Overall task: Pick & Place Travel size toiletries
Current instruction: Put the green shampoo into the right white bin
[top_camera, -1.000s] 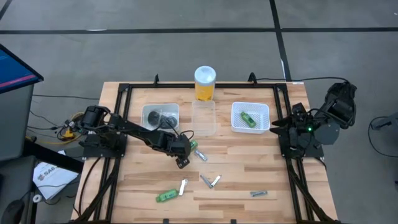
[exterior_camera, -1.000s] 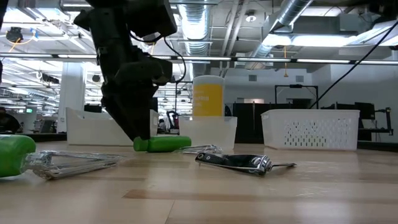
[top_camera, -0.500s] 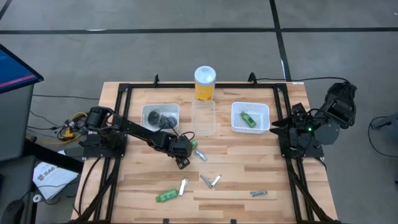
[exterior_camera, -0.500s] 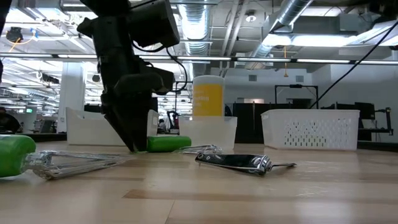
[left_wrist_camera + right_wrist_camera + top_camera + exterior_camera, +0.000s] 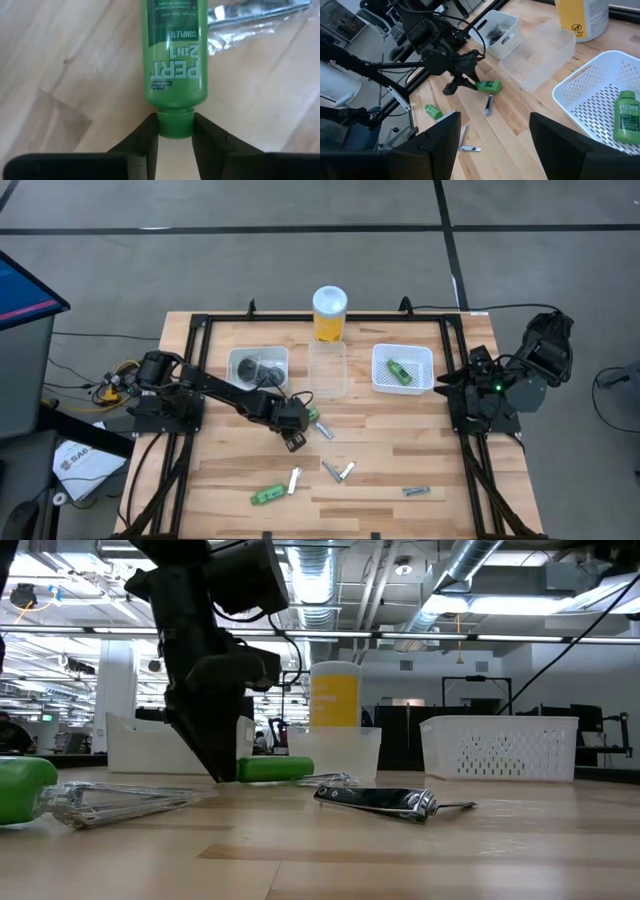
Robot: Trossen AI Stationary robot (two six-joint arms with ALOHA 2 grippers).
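Observation:
A small green bottle (image 5: pixel 174 55) lies on its side on the wooden table, near the middle (image 5: pixel 313 416). My left gripper (image 5: pixel 175 134) is down at the bottle's cap end (image 5: pixel 297 430) and shut on it. My right gripper (image 5: pixel 495 122) stands open and holds nothing, over the table's right edge (image 5: pixel 447 383). A second green bottle (image 5: pixel 399 371) lies in the white basket (image 5: pixel 420 360), and a third (image 5: pixel 267 496) lies near the front edge. Dark round pots (image 5: pixel 258 367) sit in a white tray. Silvery items (image 5: pixel 338 471) lie scattered on the table. My left gripper pinches the bottle's green cap (image 5: pixel 175 124) between its two fingers (image 5: pixel 145 137), one on each side. The fingers slant down from the table's near left and lie in line with the bottle. The bottle lies flat on the table (image 5: pixel 275 770).
A tall yellow cylinder with a white lid (image 5: pixel 330 312) stands at the far edge, with a clear tray (image 5: pixel 327 370) in front of it. A silvery clipper (image 5: pixel 325 429) lies right beside the held bottle. Black frame rails (image 5: pixel 200 380) run along the table's sides.
My left gripper has come down a little, to the table top at the bottle's cap end. The bottle still lies on the table.

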